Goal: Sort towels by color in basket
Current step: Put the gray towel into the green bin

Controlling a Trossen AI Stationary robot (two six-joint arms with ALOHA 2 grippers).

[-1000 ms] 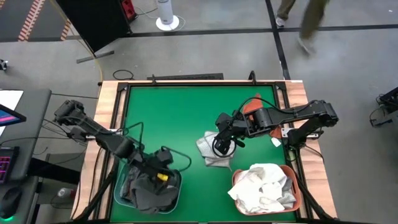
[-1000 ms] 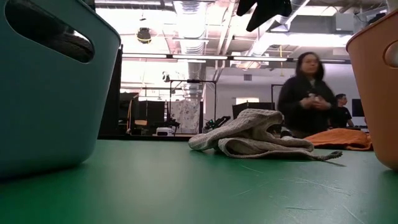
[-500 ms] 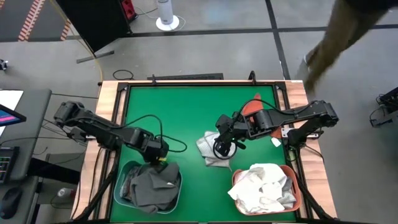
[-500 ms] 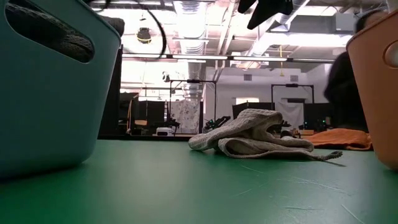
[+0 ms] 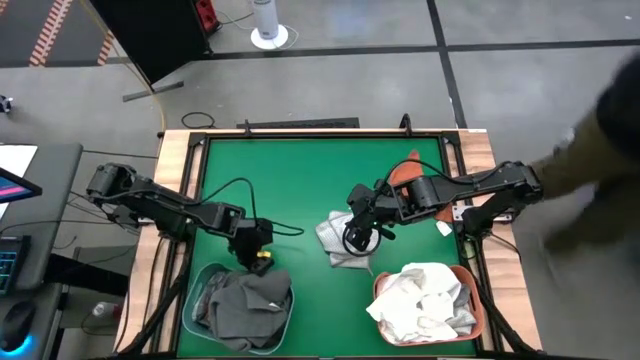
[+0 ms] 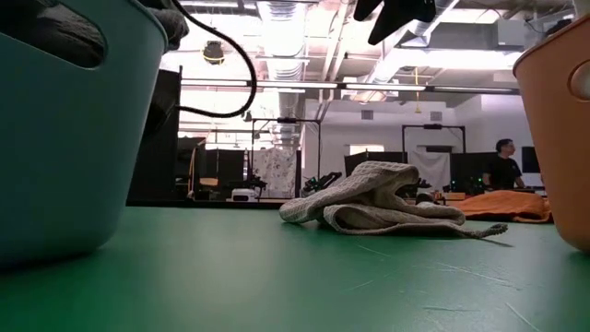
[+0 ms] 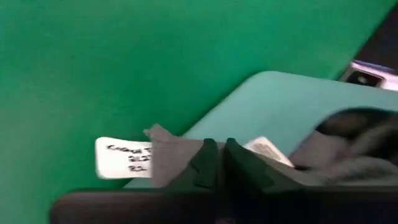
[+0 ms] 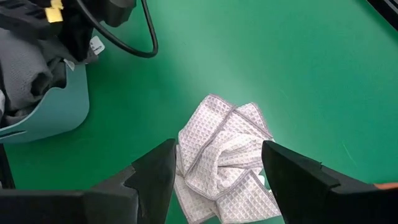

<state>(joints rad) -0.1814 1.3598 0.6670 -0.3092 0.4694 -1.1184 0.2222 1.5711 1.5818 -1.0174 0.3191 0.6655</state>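
On the green table [image 5: 290, 180], near its middle, lies 1 crumpled towel [image 5: 338, 243] in pale waffle weave with grey edging, folded over on itself, just beside the orange basket [image 5: 478, 310]. Directly above it hangs the right gripper [image 8: 217, 163], fingers spread wide, holding nothing. Heaped in the orange basket, a pile of white towels [image 5: 425, 300]. Stuffed in the teal basket [image 5: 196, 322], dark grey towels [image 5: 245, 305], one draped over the rim. At the table's far right edge, partly under the right arm, an orange towel [image 5: 402, 172] lying flat. Over the teal basket's far rim sits the left gripper [image 7: 221, 163], fingers pressed together, holding nothing; a white tag [image 7: 123, 157] with handwriting shows beside them.

Compared with 1 second ago: left gripper lowered to the teal basket's rim, now closed rather than partly open; dark grey towels left inside. Right gripper in the same spot. Person in the low view gone from the centre background.

Around the table, a wooden frame [image 5: 176, 170] and grey floor. Beyond it, in the low view, a bright workshop with ceiling lights and 1 person [image 6: 503, 168] far off at the right.
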